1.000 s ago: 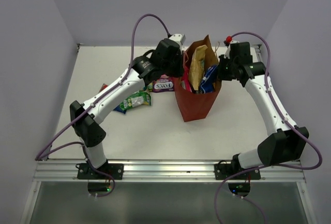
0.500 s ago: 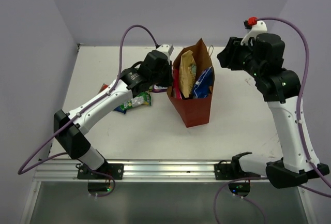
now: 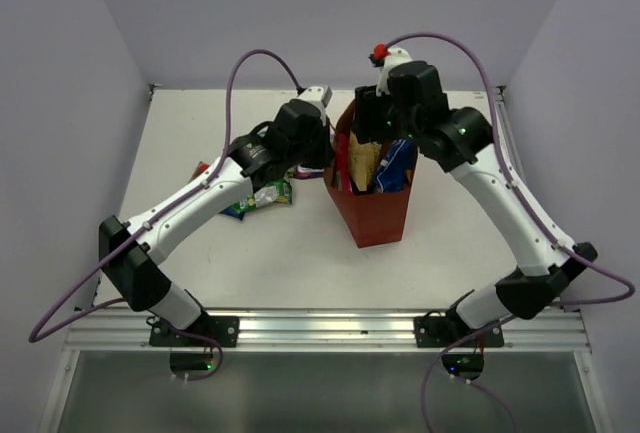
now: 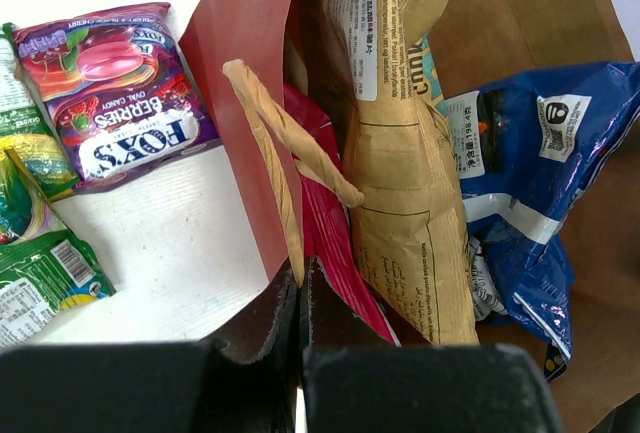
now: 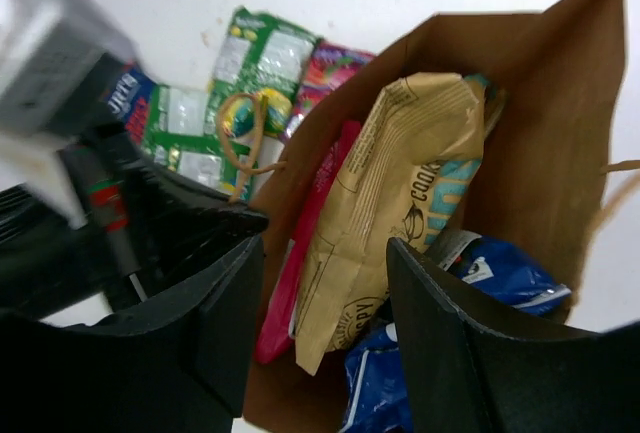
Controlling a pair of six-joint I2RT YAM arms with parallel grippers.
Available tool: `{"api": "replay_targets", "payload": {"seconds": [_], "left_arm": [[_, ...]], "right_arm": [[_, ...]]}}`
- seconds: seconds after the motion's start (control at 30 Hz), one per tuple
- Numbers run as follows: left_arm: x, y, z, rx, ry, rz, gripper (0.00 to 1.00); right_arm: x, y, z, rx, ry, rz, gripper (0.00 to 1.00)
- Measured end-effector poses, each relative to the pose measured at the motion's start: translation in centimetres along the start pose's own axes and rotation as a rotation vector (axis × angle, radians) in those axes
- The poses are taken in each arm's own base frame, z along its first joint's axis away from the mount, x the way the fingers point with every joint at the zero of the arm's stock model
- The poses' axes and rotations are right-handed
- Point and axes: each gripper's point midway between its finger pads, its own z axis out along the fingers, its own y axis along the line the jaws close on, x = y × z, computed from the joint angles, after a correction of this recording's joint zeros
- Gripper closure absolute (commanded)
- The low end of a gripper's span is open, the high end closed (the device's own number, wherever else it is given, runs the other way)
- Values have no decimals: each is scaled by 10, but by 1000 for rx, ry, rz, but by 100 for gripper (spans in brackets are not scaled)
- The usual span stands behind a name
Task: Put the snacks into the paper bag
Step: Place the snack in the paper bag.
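The red-brown paper bag (image 3: 375, 215) stands upright mid-table with its mouth open. My left gripper (image 3: 325, 158) (image 4: 300, 278) is shut on the bag's left rim (image 4: 245, 103), by the twine handle (image 4: 285, 143). Inside the bag stand a tan packet (image 4: 400, 203) (image 5: 400, 183), a pink packet (image 4: 335, 223) (image 5: 300, 263) and a blue-and-white packet (image 4: 530, 153) (image 5: 500, 273). My right gripper (image 3: 368, 128) (image 5: 325, 248) hangs open over the mouth, above the tan packet, holding nothing. A purple candy packet (image 4: 110, 83) (image 5: 325, 68) and green packets (image 3: 262, 195) (image 4: 40, 263) lie on the table left of the bag.
A dark blue-and-red packet (image 5: 130, 98) lies by the green ones, partly under my left arm. Walls close the table on the left, back and right. A metal rail (image 3: 320, 328) runs along the near edge.
My right arm swung from the bag's right side, up and over to its mouth, and its jaws opened. The left gripper kept its grip on the rim, and the bag shifted slightly.
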Motion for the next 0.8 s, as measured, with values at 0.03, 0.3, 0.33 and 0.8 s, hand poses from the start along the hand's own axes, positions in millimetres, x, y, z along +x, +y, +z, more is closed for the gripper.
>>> {"api": "replay_targets", "payload": {"seconds": [0.03,0.3,0.33,0.8], "left_arm": [[0,0,0,-1,-1,0,100],[-1,2,-1,-4,-15,-1,100],[-1,2,-1,-6,-16,-2,100],[2,8,-5,-23,-24,-1,100]], "right_arm": [[9,0,12,17,37,-1,44],[57,-6,50,120,193,7,45],[59,-6,50,121,198,9,46],[88,-10,77,170,284,15,82]]}}
